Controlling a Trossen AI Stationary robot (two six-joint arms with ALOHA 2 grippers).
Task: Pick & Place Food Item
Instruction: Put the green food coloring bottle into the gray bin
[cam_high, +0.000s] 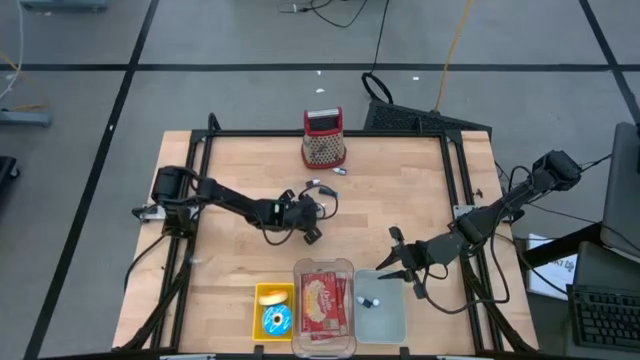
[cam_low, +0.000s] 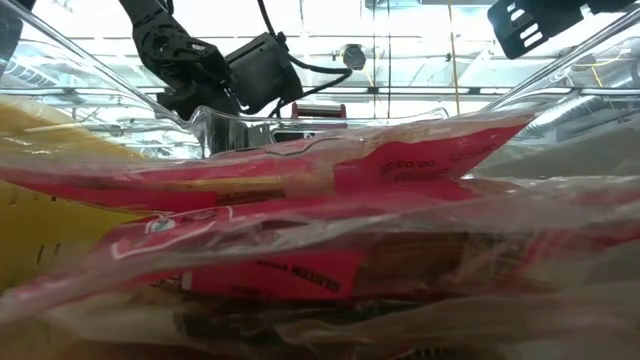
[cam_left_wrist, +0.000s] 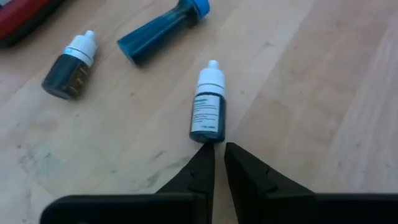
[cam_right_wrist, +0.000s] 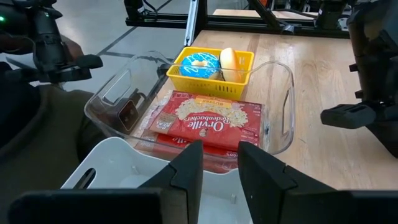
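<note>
Nearby, three dropper bottles (cam_left_wrist: 208, 109) on table (cam_left_wrist: 323, 93).

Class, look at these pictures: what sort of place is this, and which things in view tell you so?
Probably a robotics lab or test workshop, not a kitchen. Two robot arms are mounted on a framed wooden table, loose cables trail over a bare taped floor, and a keyboard sits at a workstation beside the rig.

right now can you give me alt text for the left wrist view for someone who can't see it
The left gripper, fingers nearly together, sits at the base of a small dark dropper bottle lying on a wooden table. Beyond lie a second dropper bottle and a blue tube.
</note>
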